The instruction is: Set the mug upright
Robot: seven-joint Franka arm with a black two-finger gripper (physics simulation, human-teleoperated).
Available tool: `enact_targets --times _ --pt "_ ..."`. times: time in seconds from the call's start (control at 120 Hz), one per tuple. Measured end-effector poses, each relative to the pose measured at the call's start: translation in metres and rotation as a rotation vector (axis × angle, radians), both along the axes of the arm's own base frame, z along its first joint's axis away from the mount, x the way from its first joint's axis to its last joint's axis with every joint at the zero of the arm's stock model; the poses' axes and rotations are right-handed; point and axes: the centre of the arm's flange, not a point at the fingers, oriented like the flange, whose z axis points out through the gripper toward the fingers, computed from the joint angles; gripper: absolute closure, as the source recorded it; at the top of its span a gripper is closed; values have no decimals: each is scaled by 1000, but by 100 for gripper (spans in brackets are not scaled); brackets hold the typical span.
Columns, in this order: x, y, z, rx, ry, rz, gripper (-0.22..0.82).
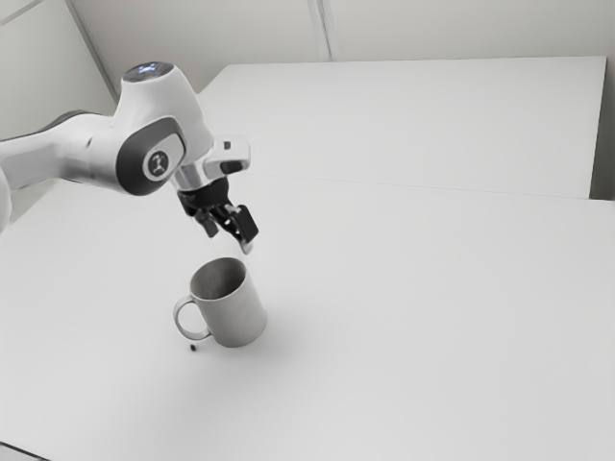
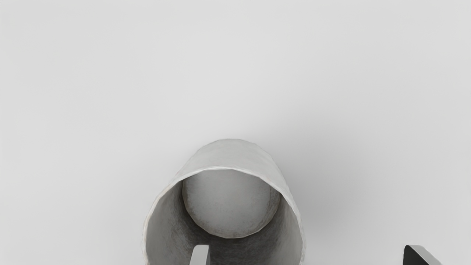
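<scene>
Plain gray mug, upright on the pale table, mouth up, handle toward the exterior view's left

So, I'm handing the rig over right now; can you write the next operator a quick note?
Gripper: open and empty, hanging above the mug; one fingertip overlaps its mouth in the wrist view.
Mug: on the table, mouth up, handle toward the exterior view's left.
Done: the mug looks upright on its base.
Left: probably just confirm it stands steady, then lift the arm clear without clipping the rim.
</scene>
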Motion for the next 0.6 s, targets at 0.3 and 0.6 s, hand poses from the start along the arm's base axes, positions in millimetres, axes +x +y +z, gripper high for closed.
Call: enact_targets --times 0.3,0.6 --pt "36 3 62 5 96 71 1" --pt "47 4 111 29 120 152 0"
